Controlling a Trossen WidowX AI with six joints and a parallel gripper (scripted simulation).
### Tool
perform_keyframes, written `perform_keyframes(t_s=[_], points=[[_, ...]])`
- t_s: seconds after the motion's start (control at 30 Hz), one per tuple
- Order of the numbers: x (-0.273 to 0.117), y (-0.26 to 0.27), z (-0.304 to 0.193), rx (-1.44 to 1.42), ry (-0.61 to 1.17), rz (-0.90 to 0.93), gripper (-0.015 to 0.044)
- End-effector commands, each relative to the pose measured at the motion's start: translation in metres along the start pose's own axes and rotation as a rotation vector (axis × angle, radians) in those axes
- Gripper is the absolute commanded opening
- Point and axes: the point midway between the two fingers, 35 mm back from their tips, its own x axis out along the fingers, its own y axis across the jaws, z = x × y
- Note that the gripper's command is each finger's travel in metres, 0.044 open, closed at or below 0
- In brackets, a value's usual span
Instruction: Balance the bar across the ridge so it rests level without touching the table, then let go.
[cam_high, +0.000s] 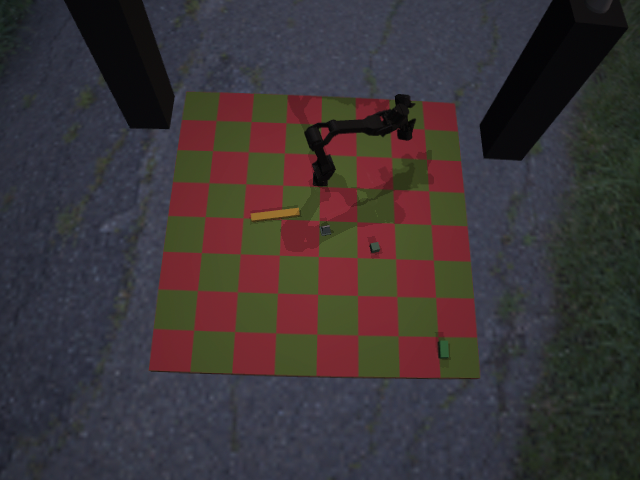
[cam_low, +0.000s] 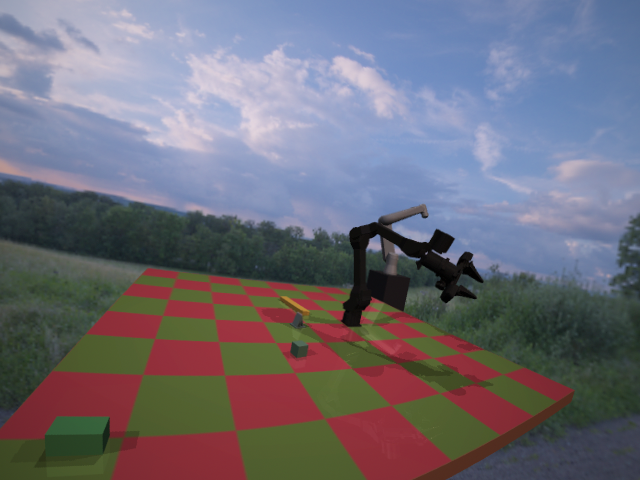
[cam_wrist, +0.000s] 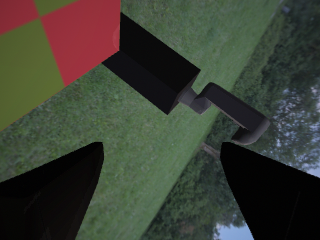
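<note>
The orange bar (cam_high: 275, 214) (cam_low: 293, 304) lies on the checkered table, apart from the ridge; in the exterior view it shows just behind the ridge. The small grey ridge (cam_high: 325, 230) (cam_low: 297, 320) stands on the table to the right of the bar in the top view, with nothing across it. My gripper (cam_low: 479, 289) (cam_wrist: 162, 149) is open and empty, held high above the table's far right part, well away from bar and ridge. The wrist view shows neither bar nor ridge.
A small dark green cube (cam_high: 374, 247) (cam_low: 298, 349) stands near the ridge. A bright green block (cam_high: 444, 349) (cam_low: 77, 435) lies near a table corner. Two dark pillars (cam_high: 124, 67) (cam_high: 547, 87) stand beyond the table edge; one pedestal (cam_low: 388, 289) (cam_wrist: 155, 65) carries a grey arm.
</note>
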Motion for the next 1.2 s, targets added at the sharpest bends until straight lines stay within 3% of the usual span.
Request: perform_keyframes(t_s=[0.0, 0.63, 1.17], points=[[-0.007, 0.014, -0.014, 0.063, 0.048, 0.041, 0.0315], [-0.055, 0.105, -0.077, 0.486, 0.278, 0.252, 0.0315], [-0.119, 0.177, -0.112, 0.856, 0.529, 0.380, 0.0315]])
